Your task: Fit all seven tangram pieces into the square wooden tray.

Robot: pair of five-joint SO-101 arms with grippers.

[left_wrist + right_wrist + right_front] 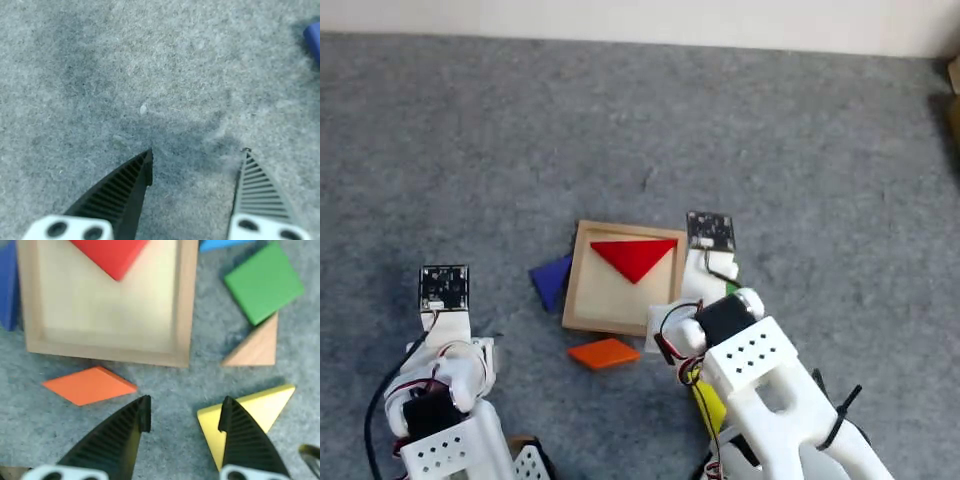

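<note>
Left of the tray (570, 285), the left claw (198, 151) is hanging wide open, gripping nothing. A dark blue piece (551, 281) is lying just beside the tray's left wall, a red triangle (634, 257) is sitting inside it, and an orange piece (605, 352) is lying near its front wall. The right claw (185, 400) is hovering open and empty off the tray's front right corner, one finger overlapping a yellow triangle (265, 407).
</note>
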